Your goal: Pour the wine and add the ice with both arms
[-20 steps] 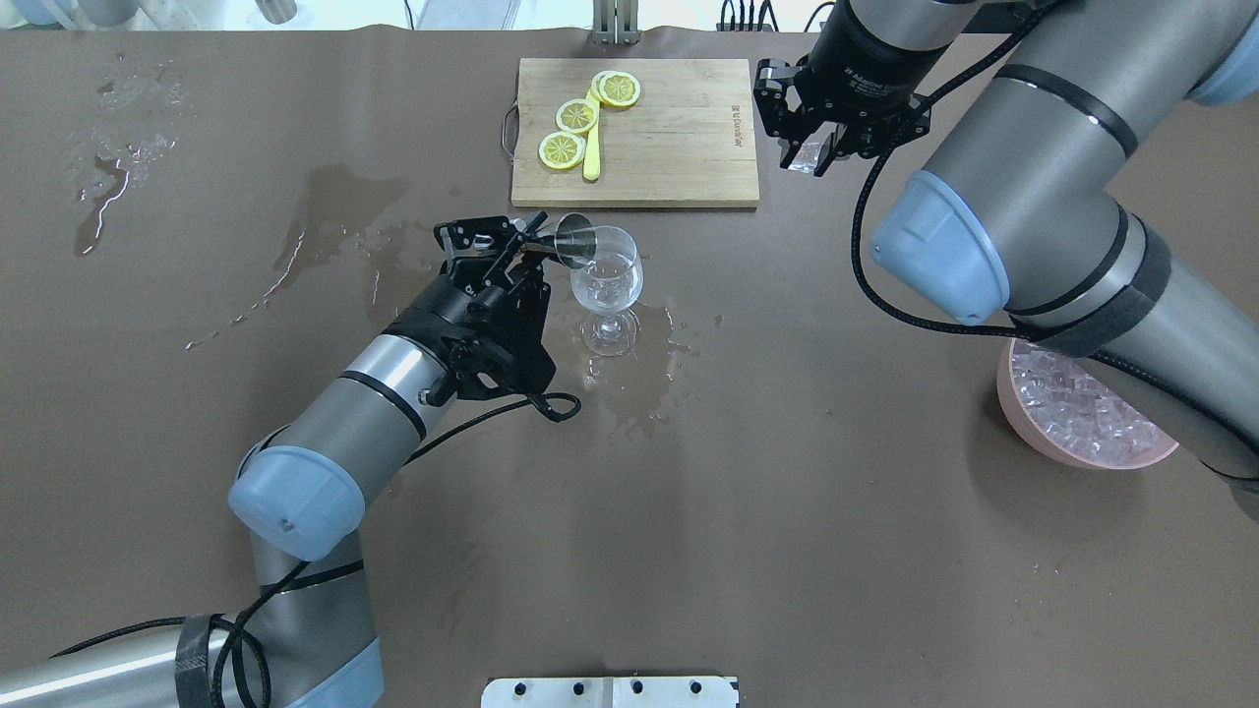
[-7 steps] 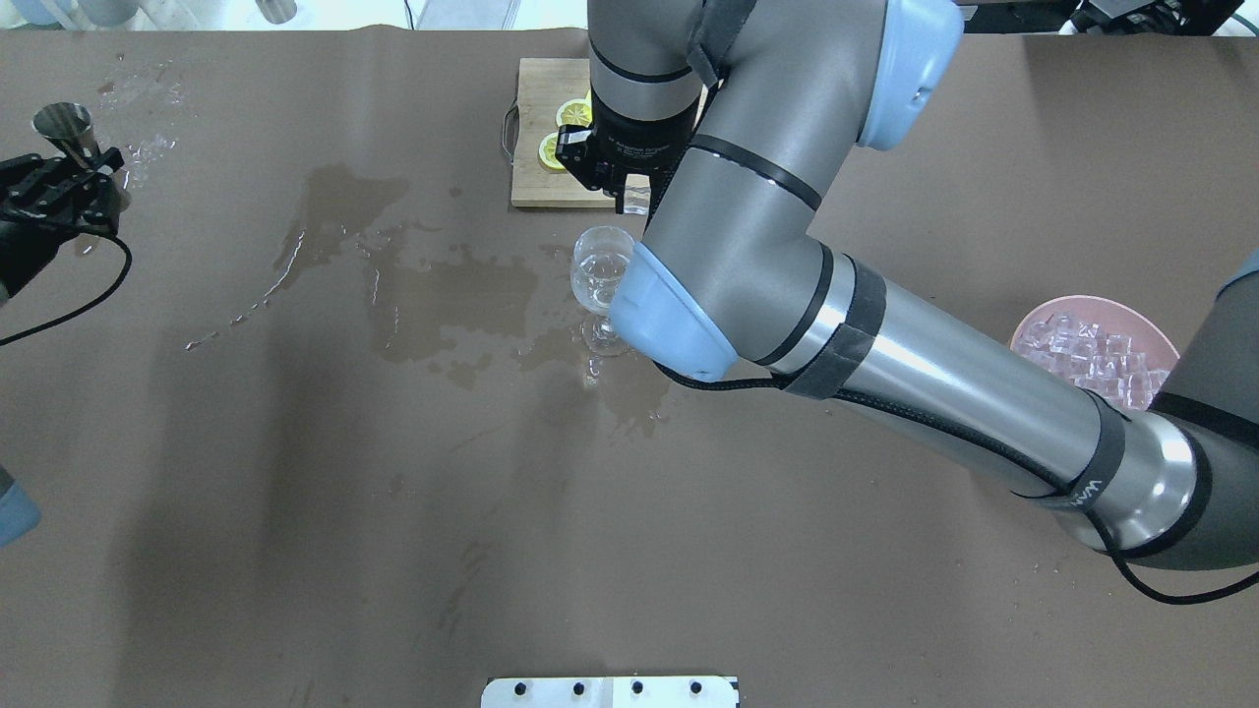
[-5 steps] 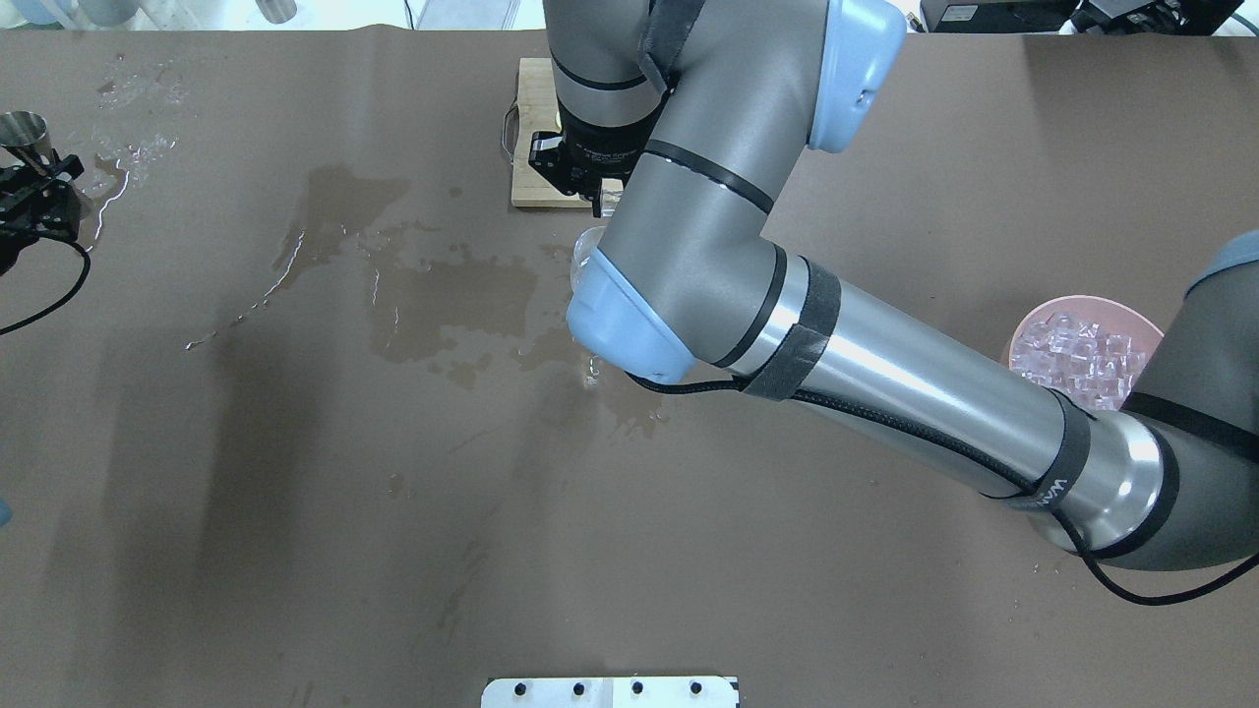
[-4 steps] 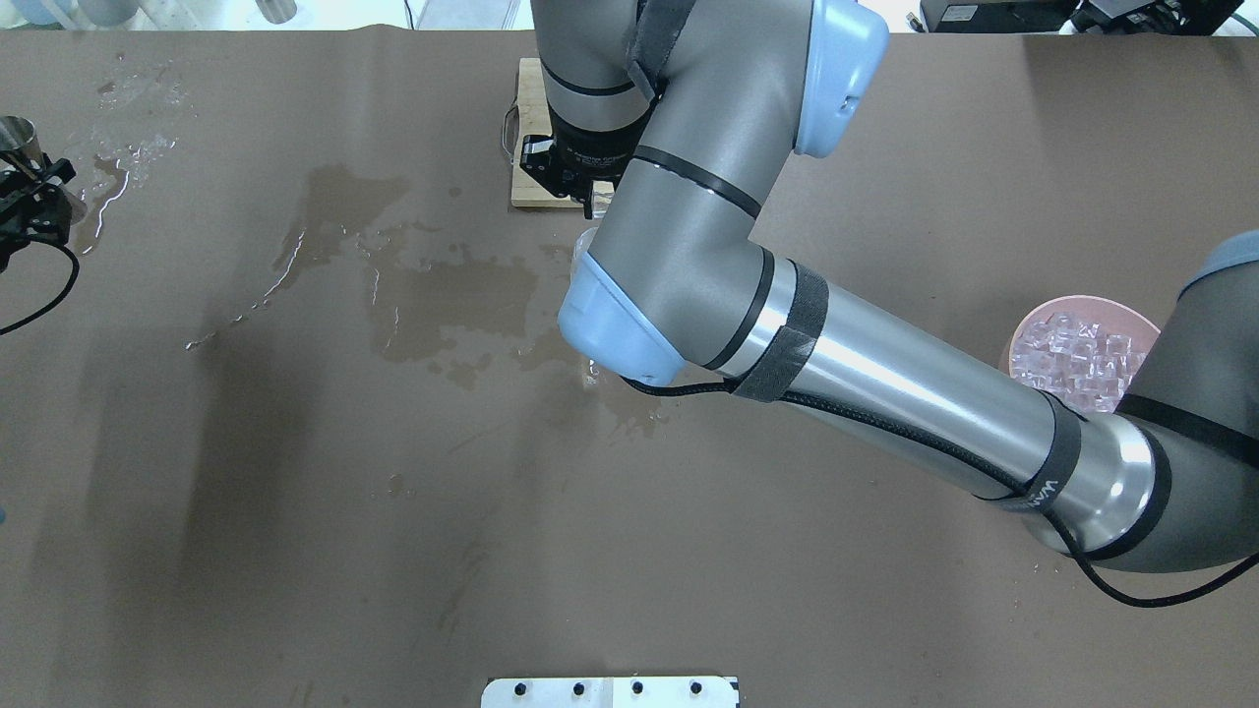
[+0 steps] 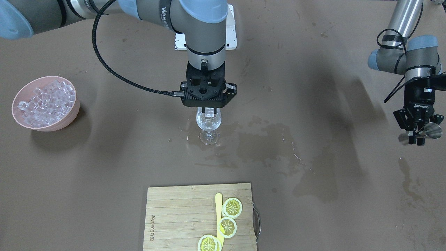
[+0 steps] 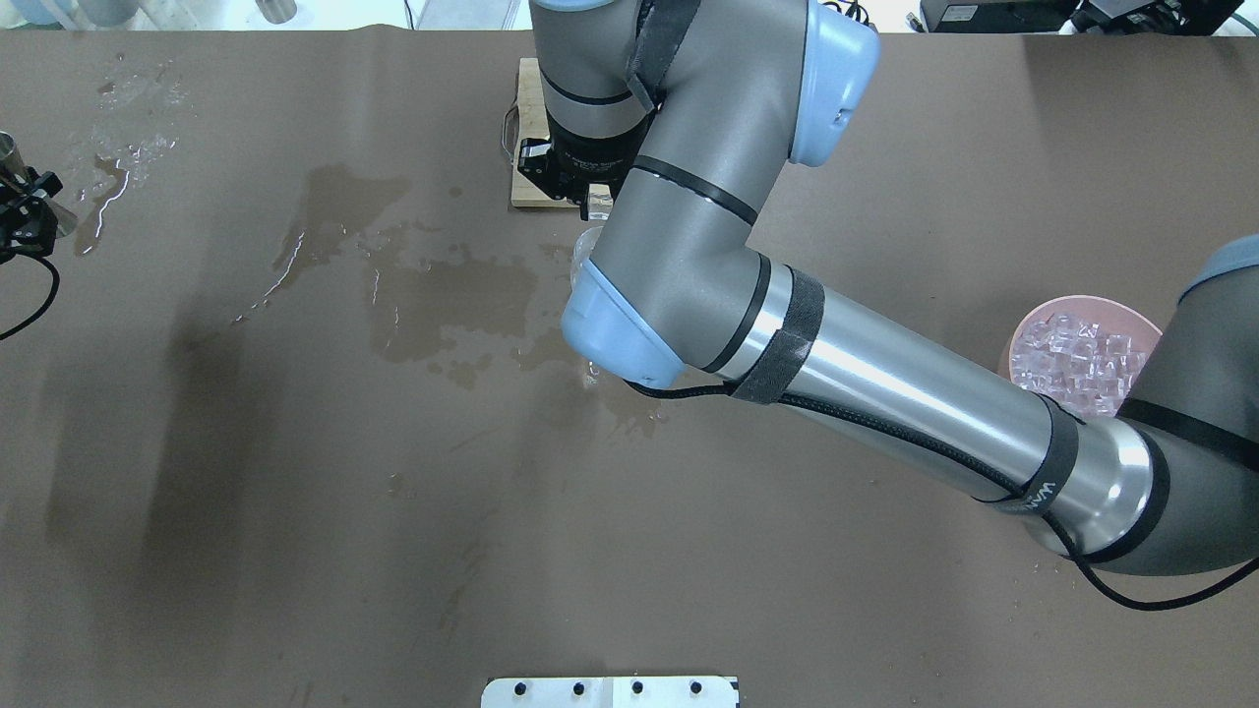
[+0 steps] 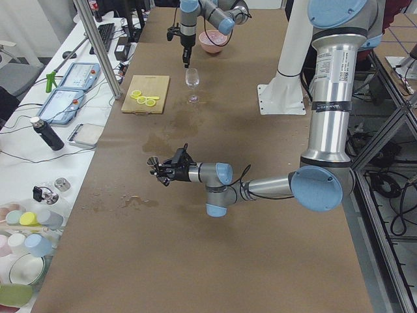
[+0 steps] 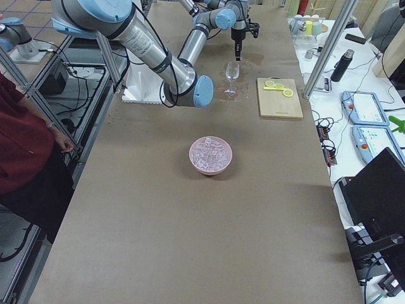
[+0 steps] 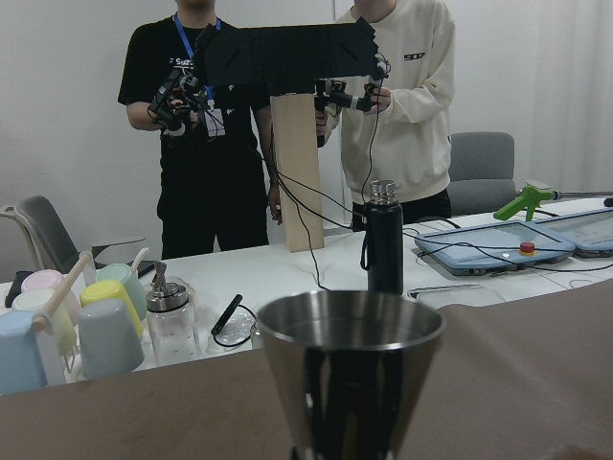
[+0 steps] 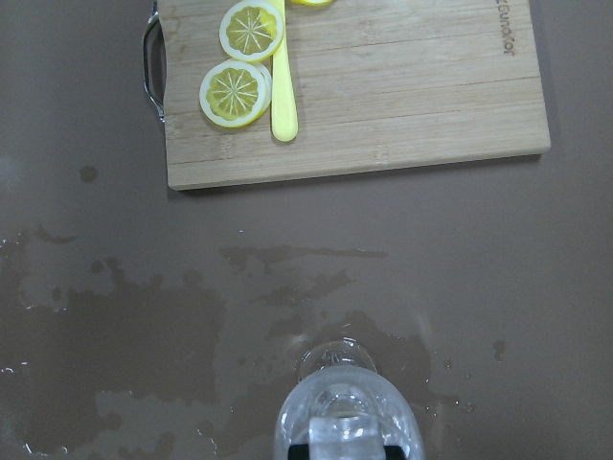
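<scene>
Right gripper hangs mid-table, a bit short of the far edge, while the left gripper is way off at the left edge. Directly under the right one stands the wine glass. The left one's clamped on a jigger. Pinched in the right's fingers is one ice cube, plumb above the glass's mouth, so the drop looks straight down.

We see the right arm reaching over the table's middle. Its gripper points straight down, pinching one clear cube at the rim of the wine glass. The rest of the ice is heaped in a pink bowl, well apart. The left arm hangs far to the side, its gripper clamped on a steel jigger. We cannot make out the wine.
</scene>
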`<act>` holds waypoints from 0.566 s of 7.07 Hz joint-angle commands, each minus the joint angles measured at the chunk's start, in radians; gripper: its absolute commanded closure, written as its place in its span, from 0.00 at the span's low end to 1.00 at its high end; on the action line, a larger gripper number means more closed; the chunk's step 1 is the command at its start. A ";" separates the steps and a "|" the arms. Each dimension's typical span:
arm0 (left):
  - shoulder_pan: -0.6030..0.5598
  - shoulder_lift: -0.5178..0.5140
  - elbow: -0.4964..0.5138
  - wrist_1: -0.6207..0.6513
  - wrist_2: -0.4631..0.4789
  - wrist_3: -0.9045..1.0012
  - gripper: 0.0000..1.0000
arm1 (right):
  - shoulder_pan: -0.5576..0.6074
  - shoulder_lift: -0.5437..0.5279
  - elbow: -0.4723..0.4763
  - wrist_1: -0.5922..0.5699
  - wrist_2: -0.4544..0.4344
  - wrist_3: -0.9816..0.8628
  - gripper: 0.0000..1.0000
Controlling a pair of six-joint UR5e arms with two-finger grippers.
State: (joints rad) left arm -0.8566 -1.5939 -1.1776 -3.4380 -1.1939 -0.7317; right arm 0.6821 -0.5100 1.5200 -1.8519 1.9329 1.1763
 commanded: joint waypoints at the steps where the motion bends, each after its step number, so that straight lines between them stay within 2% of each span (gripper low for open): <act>1: 0.004 0.002 0.053 -0.012 0.000 0.006 1.00 | -0.001 -0.004 0.005 -0.001 0.000 0.005 0.42; 2: 0.005 0.000 0.061 -0.009 -0.001 -0.003 1.00 | -0.012 -0.002 0.009 -0.006 -0.017 0.006 0.28; 3: 0.008 -0.003 0.067 -0.004 -0.007 -0.008 1.00 | -0.010 -0.004 0.015 -0.009 -0.021 0.006 0.23; 4: 0.013 -0.004 0.087 -0.001 -0.009 -0.012 1.00 | -0.001 -0.005 0.016 -0.009 -0.018 0.005 0.23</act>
State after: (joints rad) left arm -0.8483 -1.5961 -1.1094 -3.4431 -1.1994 -0.7382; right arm 0.6752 -0.5139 1.5329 -1.8592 1.9154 1.1822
